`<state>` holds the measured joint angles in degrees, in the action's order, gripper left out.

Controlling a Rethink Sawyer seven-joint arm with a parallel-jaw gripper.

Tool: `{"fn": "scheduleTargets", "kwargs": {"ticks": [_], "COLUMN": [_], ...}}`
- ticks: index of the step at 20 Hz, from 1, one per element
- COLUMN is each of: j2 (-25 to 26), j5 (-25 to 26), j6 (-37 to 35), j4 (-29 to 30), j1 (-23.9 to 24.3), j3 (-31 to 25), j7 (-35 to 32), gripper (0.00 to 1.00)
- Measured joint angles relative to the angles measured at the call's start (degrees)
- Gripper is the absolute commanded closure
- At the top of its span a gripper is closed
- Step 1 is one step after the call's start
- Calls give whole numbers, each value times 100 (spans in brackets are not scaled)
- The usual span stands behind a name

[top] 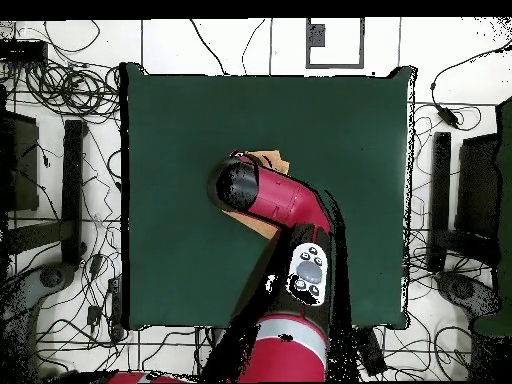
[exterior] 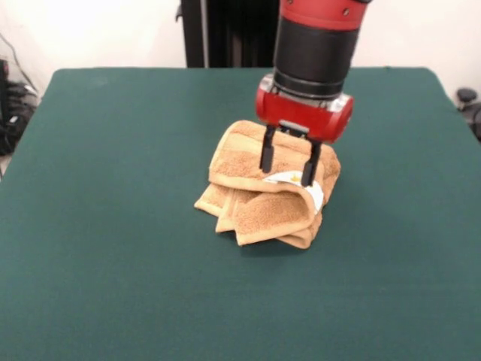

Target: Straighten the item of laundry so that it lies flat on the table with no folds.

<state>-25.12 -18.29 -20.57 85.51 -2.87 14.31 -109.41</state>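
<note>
Dark green cloth covers the table (exterior: 113, 226), and a pale wall and a black post are seen behind its far edge. Near the middle of the table, the towel (exterior: 248, 214) is heaped in several thick folds, with layered hems fanned out at its near side and a small white tag (exterior: 289, 179) showing on top.

The gripper (exterior: 289, 171) is held above the top of the heap. Its two black fingers (exterior: 267, 154) are spread apart, with the tips hanging clear above the upper fold. Nothing is seen to be held between them yet. In the overhead view, most of the towel is hidden by the arm (top: 285, 205), and only a sliver of orange cloth is shown past it.

Several risks are judged from this. If the jaws are lowered and shut here, more than one layer is likely to be pinched, so the whole bundle would be lifted as a lump instead of being opened. If only the tag or a thin hem is caught, the cloth may slip out once it is raised. If the heap is dragged sideways, new creases may be pushed in against the felt, since the terry is likely to grip that surface.
</note>
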Motion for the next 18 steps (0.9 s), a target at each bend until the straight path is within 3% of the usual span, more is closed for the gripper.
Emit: {"fn": "scheduleTargets", "kwargs": {"ticks": [18], "j2": [-239], "j5": [2], "j6": [-162], "j4": [-164], "j1": [-6], "j3": [2], "j7": [0], "gripper": [0]}}
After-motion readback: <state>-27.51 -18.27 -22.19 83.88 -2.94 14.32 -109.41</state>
